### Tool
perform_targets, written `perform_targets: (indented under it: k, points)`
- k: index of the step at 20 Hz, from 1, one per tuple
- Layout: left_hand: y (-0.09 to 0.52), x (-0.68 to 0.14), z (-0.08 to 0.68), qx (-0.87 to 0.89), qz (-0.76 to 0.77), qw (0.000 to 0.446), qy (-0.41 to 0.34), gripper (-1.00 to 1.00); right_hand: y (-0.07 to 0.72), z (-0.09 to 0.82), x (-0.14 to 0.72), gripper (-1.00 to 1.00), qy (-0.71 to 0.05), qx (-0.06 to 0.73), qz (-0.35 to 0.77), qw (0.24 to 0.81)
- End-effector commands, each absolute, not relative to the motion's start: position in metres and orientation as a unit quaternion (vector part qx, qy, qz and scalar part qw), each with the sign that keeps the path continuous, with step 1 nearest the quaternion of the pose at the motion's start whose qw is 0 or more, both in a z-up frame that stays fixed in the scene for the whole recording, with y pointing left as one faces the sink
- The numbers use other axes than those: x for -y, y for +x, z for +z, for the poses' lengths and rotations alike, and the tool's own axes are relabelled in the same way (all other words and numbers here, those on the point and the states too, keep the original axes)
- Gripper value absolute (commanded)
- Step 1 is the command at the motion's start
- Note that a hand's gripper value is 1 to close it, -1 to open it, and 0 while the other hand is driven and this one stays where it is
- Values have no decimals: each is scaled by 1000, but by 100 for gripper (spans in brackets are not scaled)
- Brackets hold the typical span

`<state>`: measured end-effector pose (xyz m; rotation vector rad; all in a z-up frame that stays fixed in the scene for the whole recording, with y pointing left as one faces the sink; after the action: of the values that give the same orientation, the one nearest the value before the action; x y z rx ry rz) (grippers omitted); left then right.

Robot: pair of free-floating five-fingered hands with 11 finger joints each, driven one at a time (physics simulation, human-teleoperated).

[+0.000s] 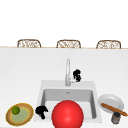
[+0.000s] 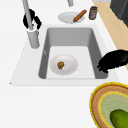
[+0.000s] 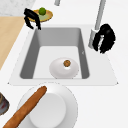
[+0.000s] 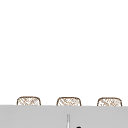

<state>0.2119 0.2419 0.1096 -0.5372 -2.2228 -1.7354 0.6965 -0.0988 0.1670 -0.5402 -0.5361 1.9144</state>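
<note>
My left hand [image 1: 41,111] hovers over the sink's front left corner, fingers loosely hanging and holding nothing; it also appears in the left side view [image 2: 112,60] and the right side view [image 3: 32,18]. My right hand [image 1: 77,75] floats just right of and behind the faucet [image 1: 67,72], fingers loosely bent and apart from it [image 3: 105,37]. In the sink [image 2: 70,35] rests a white bowl [image 2: 68,68] with a small brown piece [image 2: 60,65] in it. A big red ball [image 1: 67,113] covers the basin's front in the front view.
A woven plate [image 1: 8,117] with a green lime [image 1: 16,110] sits left of the sink. To the right stand a white plate [image 1: 111,100] bearing a long brown loaf [image 1: 113,109] and a dark jar [image 1: 115,118]. Three wicker chairs [image 1: 29,43] line the far counter edge.
</note>
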Motion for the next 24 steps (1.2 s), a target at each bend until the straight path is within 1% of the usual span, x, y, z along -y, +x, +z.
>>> perform_targets:
  k: [1,2,4,10,15,24]
  points:
    - [212,-242,110,767,-599,135,-185,0,705,167,99,100,-213,223,797,519]
    - [212,-242,110,767,-599,135,-185,0,704,176,97,100,-202,230,797,521]
    - [212,-242,110,767,-599,135,-185,0,700,189,84,100,-203,234,799,516]
    - [212,-242,110,767,-599,135,-185,0,700,189,74,100,-207,224,811,499]
    - [212,-242,110,767,-599,135,-185,0,700,197,67,100,-232,215,813,489]
    - [212,-242,110,767,-599,135,-185,0,698,184,62,100,-242,181,827,475]
